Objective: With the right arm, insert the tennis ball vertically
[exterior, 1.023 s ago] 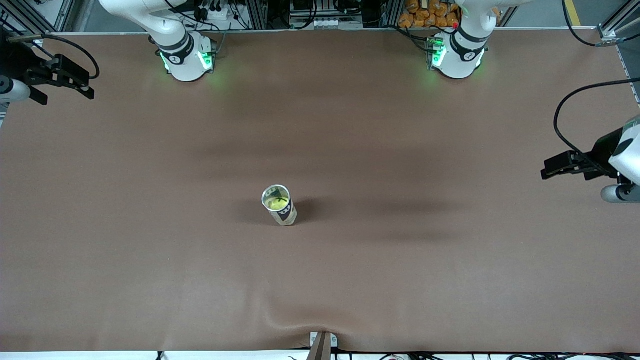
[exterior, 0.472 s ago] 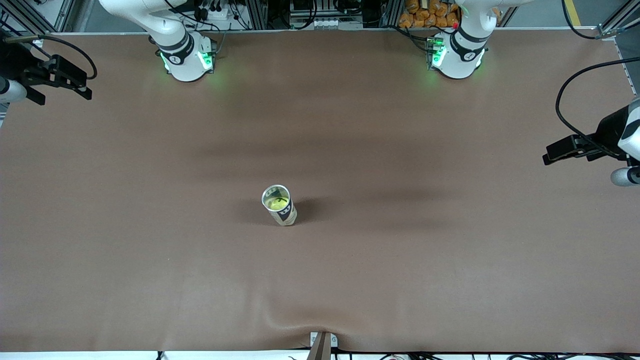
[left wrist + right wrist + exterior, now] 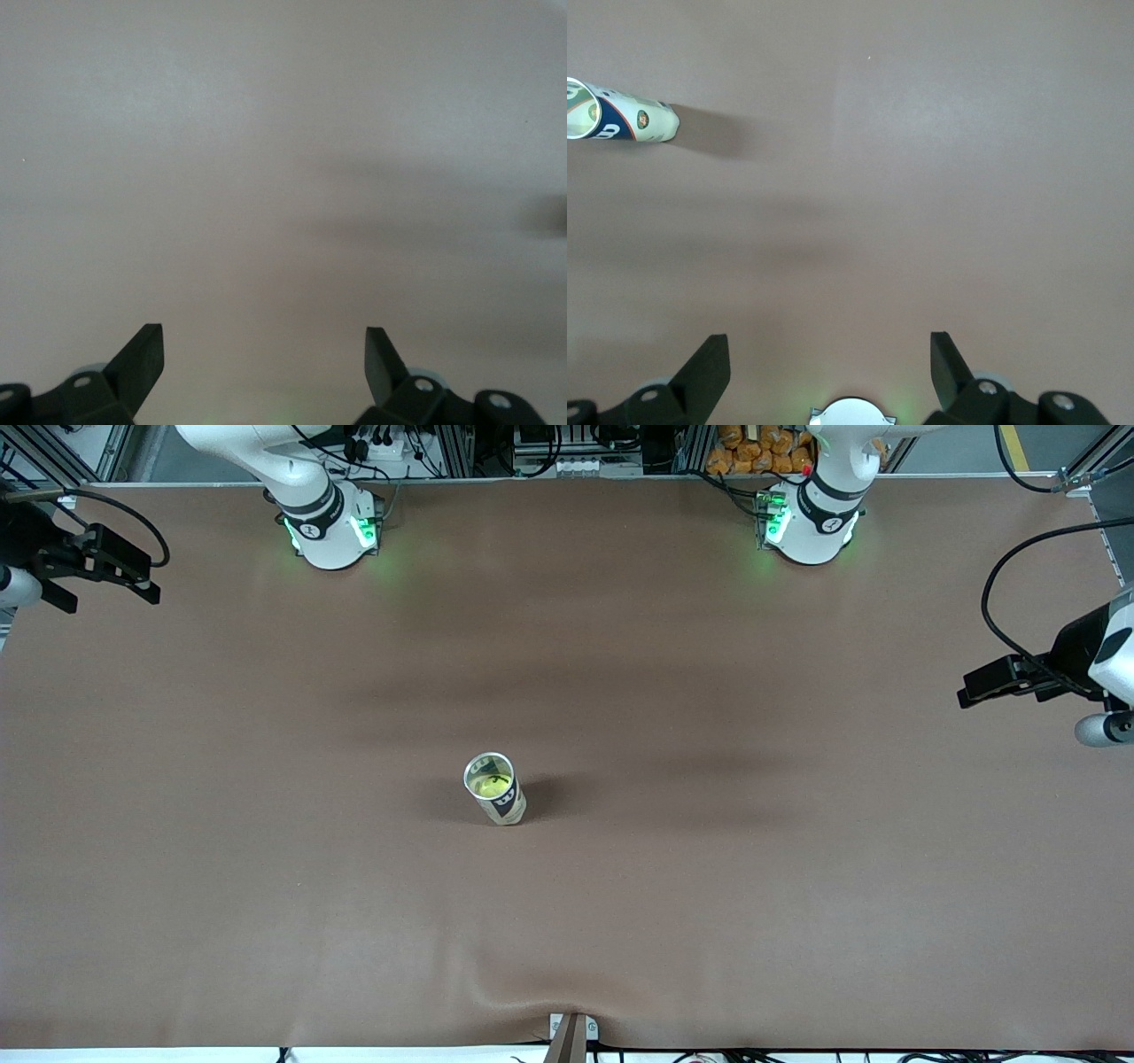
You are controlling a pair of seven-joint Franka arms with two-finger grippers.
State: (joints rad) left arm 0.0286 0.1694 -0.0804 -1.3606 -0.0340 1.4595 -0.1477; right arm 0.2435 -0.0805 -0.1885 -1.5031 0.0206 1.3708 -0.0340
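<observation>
Brown table mat [image 3: 266,824] is lying bare around the upright tube [image 3: 496,790], and I'm seeing the tennis ball [image 3: 490,784] sitting inside it, well apart from my right gripper [image 3: 97,567], which is hanging spread and empty; left gripper [image 3: 997,682] is moving away, spread too. Insertion is looking done.

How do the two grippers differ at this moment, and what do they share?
The right gripper hangs over the table's edge at the right arm's end; the left gripper hangs over the left arm's end. The right wrist view takes in the upright can holding the tennis ball; the left wrist view shows only bare table. Both have open, empty jaws.
</observation>
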